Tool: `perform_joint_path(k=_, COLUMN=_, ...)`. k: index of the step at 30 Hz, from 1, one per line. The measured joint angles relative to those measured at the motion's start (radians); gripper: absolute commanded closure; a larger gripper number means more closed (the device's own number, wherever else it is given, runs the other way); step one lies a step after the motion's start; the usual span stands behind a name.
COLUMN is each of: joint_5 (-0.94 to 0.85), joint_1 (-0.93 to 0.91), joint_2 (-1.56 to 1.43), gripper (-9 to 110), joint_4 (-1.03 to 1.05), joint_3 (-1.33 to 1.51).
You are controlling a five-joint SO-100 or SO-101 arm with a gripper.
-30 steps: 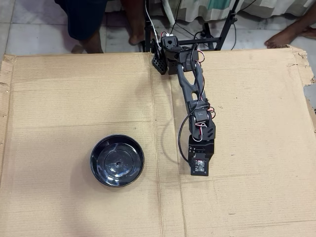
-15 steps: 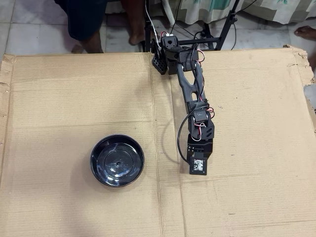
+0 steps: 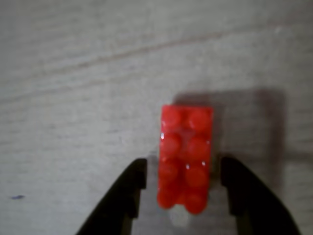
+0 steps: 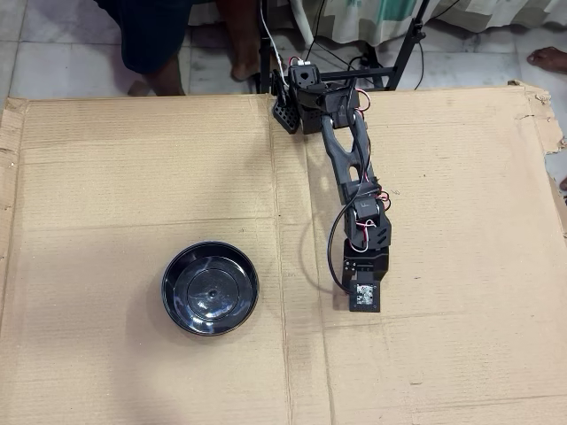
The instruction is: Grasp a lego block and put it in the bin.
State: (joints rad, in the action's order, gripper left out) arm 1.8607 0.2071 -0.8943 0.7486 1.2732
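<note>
In the wrist view the red lego block (image 3: 186, 159) lies studs-up on the cardboard. My gripper (image 3: 183, 171) is open, with one black finger (image 3: 134, 188) on the block's left and the other on its right. A narrow gap shows on each side. In the overhead view the gripper (image 4: 364, 299) points down at the cardboard right of centre, and the block is hidden beneath it. The bin (image 4: 210, 288), a round glossy black bowl, sits empty to the gripper's left in the overhead view, well apart from it.
A large cardboard sheet (image 4: 133, 177) covers the work surface. The arm's base (image 4: 306, 88) stands at the sheet's far edge. A person's legs (image 4: 159, 44) and stand legs are beyond that edge on the tiled floor.
</note>
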Motion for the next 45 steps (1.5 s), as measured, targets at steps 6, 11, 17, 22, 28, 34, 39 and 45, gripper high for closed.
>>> perform_joint_path(k=6, joint_5=0.003, joint_1=-0.006, joint_2=0.000, gripper=102, joint_4=0.000, joint_3=0.006)
perform_joint_path(k=11, joint_5=0.003, joint_1=-0.006, joint_2=0.000, gripper=101, joint_4=0.000, joint_3=0.009)
perform_joint_path(k=17, joint_5=0.003, joint_1=-0.017, joint_2=0.000, gripper=101, joint_4=0.000, joint_3=0.009)
perform_joint_path(k=22, joint_5=0.003, joint_1=-0.040, joint_2=-0.008, gripper=101, joint_4=0.000, joint_3=0.009)
perform_joint_path(k=28, joint_5=0.003, joint_1=-0.054, joint_2=-0.089, gripper=101, joint_4=0.000, joint_3=0.011)
perform_joint_path(k=34, joint_5=0.003, joint_1=-0.083, joint_2=-0.202, gripper=101, joint_4=0.002, joint_3=0.011)
perform_joint_path(k=39, joint_5=0.003, joint_1=-0.120, joint_2=-0.275, gripper=101, joint_4=0.002, joint_3=0.011)
perform_joint_path(k=45, joint_5=0.003, joint_1=-0.199, joint_2=-0.308, gripper=101, joint_4=0.002, joint_3=0.011)
